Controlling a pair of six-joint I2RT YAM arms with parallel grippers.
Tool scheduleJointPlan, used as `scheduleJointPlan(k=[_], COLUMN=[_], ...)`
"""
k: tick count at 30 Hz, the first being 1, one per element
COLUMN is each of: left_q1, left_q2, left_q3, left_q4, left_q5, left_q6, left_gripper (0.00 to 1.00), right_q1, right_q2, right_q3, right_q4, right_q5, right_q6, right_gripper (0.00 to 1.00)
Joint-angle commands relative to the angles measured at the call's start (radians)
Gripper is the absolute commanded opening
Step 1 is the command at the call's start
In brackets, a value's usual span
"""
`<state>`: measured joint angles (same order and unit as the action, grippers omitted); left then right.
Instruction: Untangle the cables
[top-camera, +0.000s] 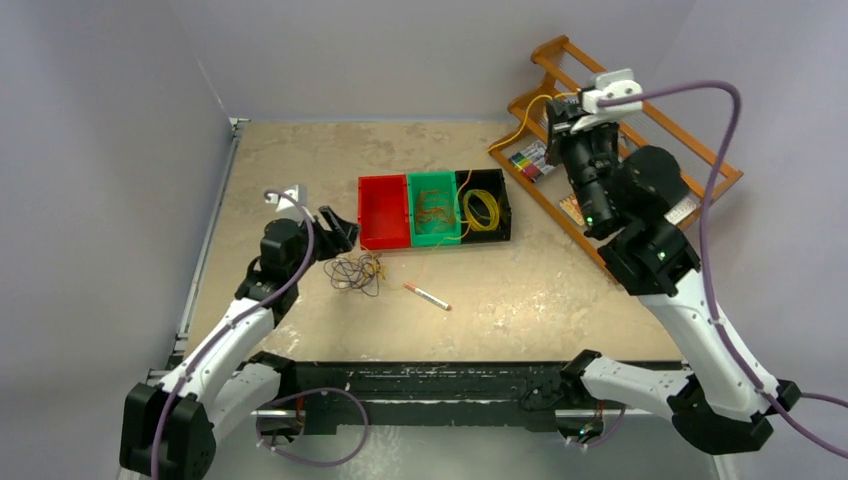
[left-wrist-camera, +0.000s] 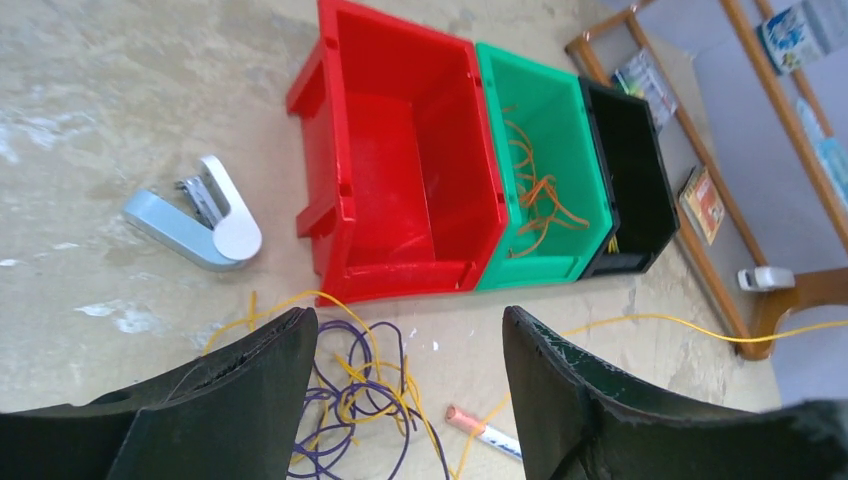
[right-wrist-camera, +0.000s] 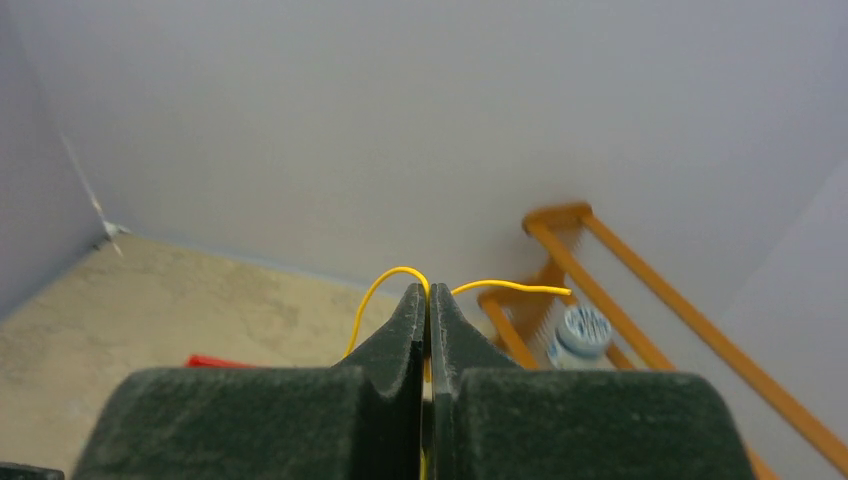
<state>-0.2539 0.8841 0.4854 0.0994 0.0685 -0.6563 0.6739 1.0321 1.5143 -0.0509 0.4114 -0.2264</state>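
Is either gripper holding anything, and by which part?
Right gripper pinches the yellow cable near one end, a short tail sticking out. Left gripper is open above the tangle, holding nothing.

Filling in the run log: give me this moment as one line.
left gripper open above purple-yellow tangle | right gripper raised, shut on yellow cable | green bin: orange cables | black bin: yellow coil

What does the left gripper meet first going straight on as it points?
Probably the red bin on the tan table, ahead of the open left gripper; depth unclear.
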Motion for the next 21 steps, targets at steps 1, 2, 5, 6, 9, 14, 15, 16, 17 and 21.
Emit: scheduleJointPlan(k=[1, 2, 5, 6, 9, 14, 15, 16, 17, 21], left_q1=[-0.056, -0.069, -0.11, -0.118, -0.122, -0.121, -0.121, -0.121, -0.121, -0.12], left_q2=[0.08, 0.102, 0.151, 0.164, 0.187, 0.216, 0.223, 0.227, 0.229, 0.224], left_q3=[0.079, 0.085, 0.099, 0.103, 0.112, 0.133, 0.141, 0.148, 0.152, 0.152], left_q4=[0.012, 0.011, 0.009, 0.007, -0.017, -0.067, -0.069, -0.074, -0.075, -0.078], left_q5=[-0.019, -0.026, -0.065, -0.073, -0.122, -0.193, -0.189, -0.184, -0.183, -0.194], left_q6=[0.044, 0.042, 0.034, 0.033, 0.015, 0.0, 0.002, 0.005, 0.007, 0.007], left_gripper=[0.68, 0.67, 0.66, 0.65, 0.62, 0.61, 0.61, 0.61, 0.61, 0.62], right_q1=[0.0, -0.002, -0.004, -0.008, -0.026, -0.076, -0.077, -0.077, -0.076, -0.077], right_q2=[0.016, 0.009, 0.003, 0.002, 0.003, 0.01, 0.006, -0.004, -0.019, -0.083], right_q3=[0.013, -0.009, -0.07, -0.09, -0.157, -0.191, -0.185, -0.18, -0.178, -0.176], right_q4=[-0.16, -0.178, -0.299, -0.351, -0.514, -0.706, -0.726, -0.73, -0.721, -0.603], right_q5=[0.263, 0.312, 0.469, 0.491, 0.533, 0.543, 0.547, 0.549, 0.55, 0.515], right_q6=[0.089, 0.103, 0.196, 0.242, 0.404, 0.576, 0.598, 0.603, 0.596, 0.495], right_gripper=[0.0, 0.0, 0.0, 0.0, 0.0, 0.14, 0.23, 0.3, 0.36, 0.5])
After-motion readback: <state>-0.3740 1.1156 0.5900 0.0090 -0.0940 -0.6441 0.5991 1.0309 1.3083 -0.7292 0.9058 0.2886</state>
